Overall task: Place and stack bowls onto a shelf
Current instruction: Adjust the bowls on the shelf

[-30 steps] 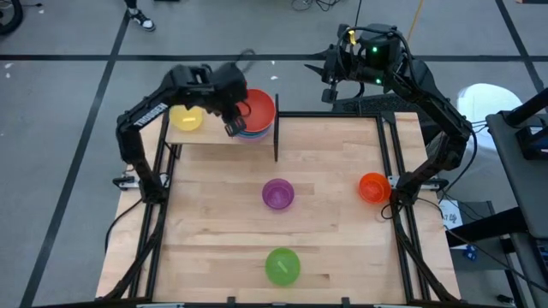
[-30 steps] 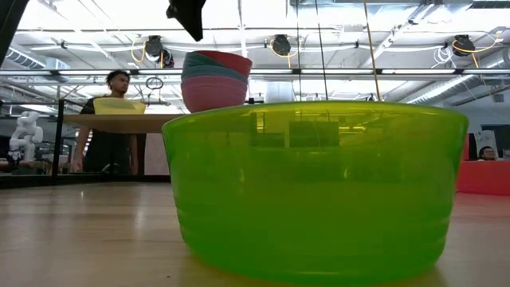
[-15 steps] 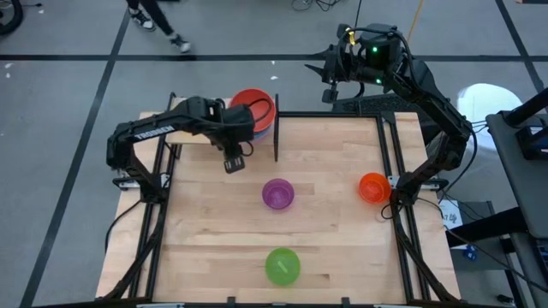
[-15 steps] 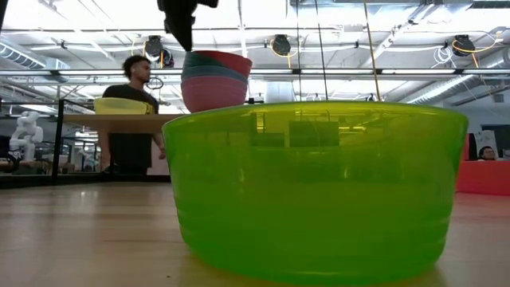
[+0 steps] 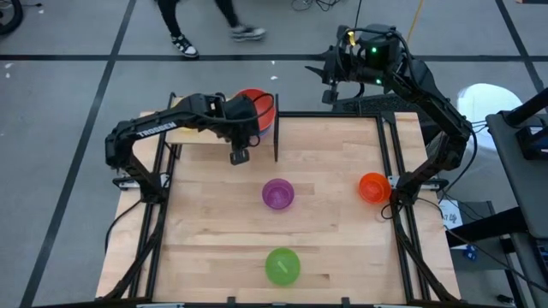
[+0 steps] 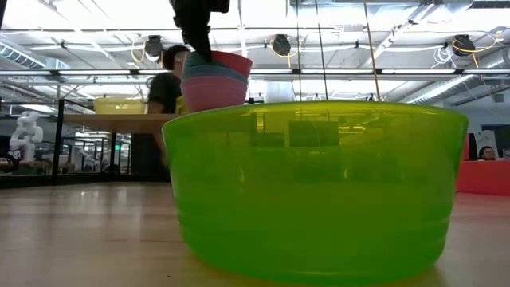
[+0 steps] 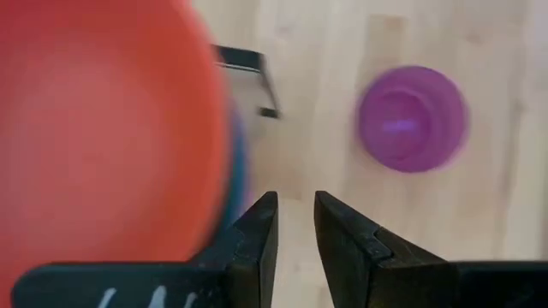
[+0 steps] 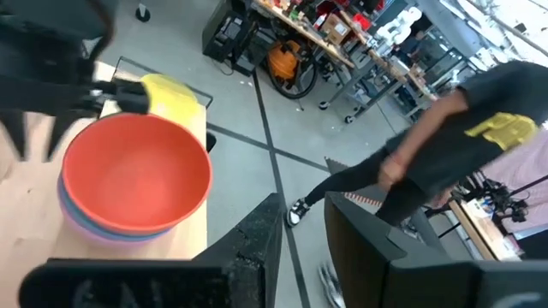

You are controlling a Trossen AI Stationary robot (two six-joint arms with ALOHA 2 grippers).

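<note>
Your left gripper (image 5: 240, 156) hangs just in front of the shelf (image 5: 193, 135), jaws slightly apart, empty, beside the red bowl (image 5: 253, 109) topping the stack there. Your right gripper (image 5: 330, 92) waits beyond the surface (image 5: 325, 205), jaws slightly apart, empty.

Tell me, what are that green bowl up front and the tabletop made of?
The green bowl looks like glossy, translucent plastic: light and shapes behind glow through its wall in the low view. The tabletop looks like light wood planks with a smooth finish: seams and grain lines show from above.
</note>
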